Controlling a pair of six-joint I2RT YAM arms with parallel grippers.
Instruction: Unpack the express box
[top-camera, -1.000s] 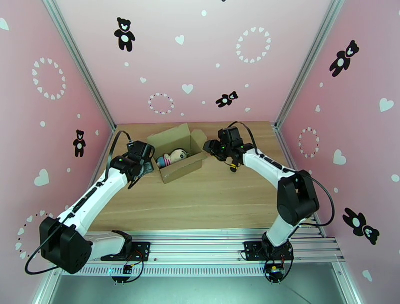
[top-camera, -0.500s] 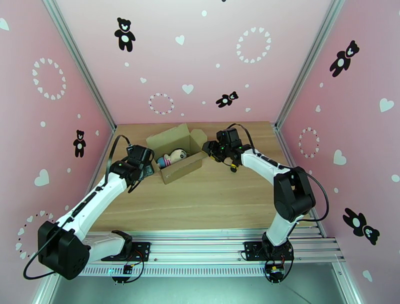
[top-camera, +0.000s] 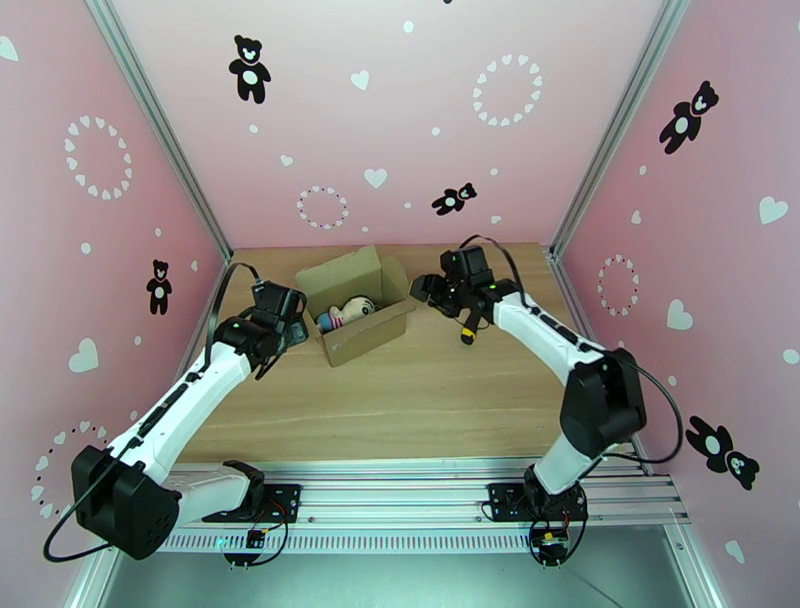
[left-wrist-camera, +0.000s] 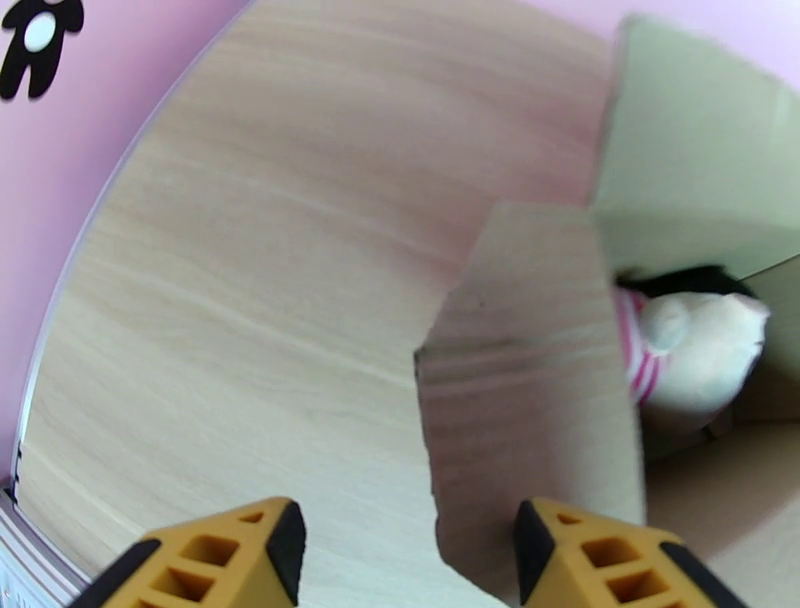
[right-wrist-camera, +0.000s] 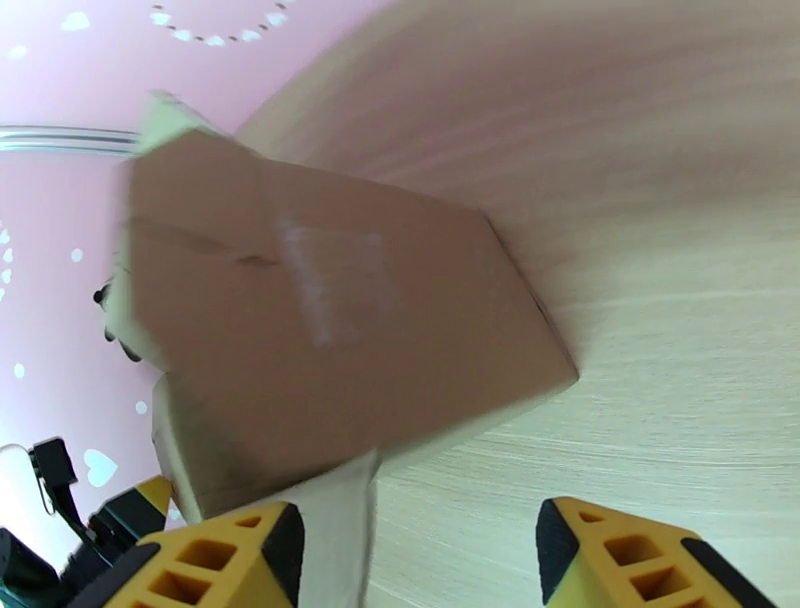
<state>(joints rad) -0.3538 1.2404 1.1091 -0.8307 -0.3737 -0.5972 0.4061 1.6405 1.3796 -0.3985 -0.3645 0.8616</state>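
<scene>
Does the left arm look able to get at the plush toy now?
Probably yes. The express box is open on top, the plush toy lies uncovered inside, and the left arm is beside it, jaws open. Only a side flap stands between; it would need to clear that.

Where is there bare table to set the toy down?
Free: the broad table strip between the express box and the arm bases. Crowded: both box ends, flanked by the left hand and right hand.
</scene>
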